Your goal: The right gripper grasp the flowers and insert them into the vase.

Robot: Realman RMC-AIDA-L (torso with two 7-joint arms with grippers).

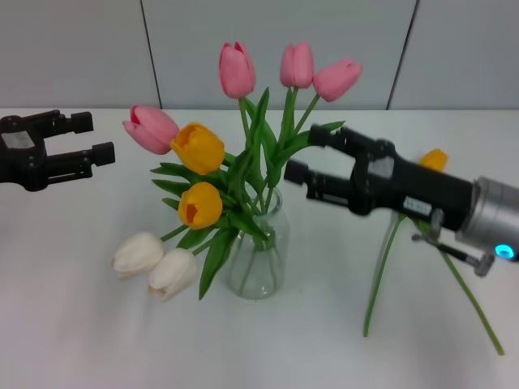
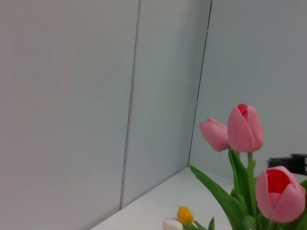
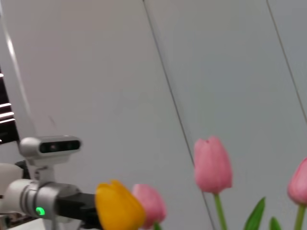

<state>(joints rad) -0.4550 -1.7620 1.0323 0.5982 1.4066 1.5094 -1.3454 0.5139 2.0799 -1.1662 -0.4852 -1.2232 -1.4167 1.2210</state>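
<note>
The clear glass vase (image 1: 258, 271) stands mid-table and holds several flowers: pink tulips (image 1: 236, 70) at the top, orange ones (image 1: 199, 147) in the middle, and white ones (image 1: 138, 253) drooping low on its left. My right gripper (image 1: 302, 154) hovers just right of the bunch at leaf height. It is open, a green leaf tip lies by its upper finger, and nothing is clamped. Pink buds (image 2: 245, 128) show at the lower right of the left wrist view. The right wrist view shows a pink bud (image 3: 212, 165) and an orange bud (image 3: 119, 207).
My left gripper (image 1: 81, 139) is parked open at the far left, above the table (image 1: 81, 324). An orange tulip (image 1: 434, 158) and two long green stems (image 1: 379, 279) lie on the table behind and under my right arm. A grey panelled wall stands behind.
</note>
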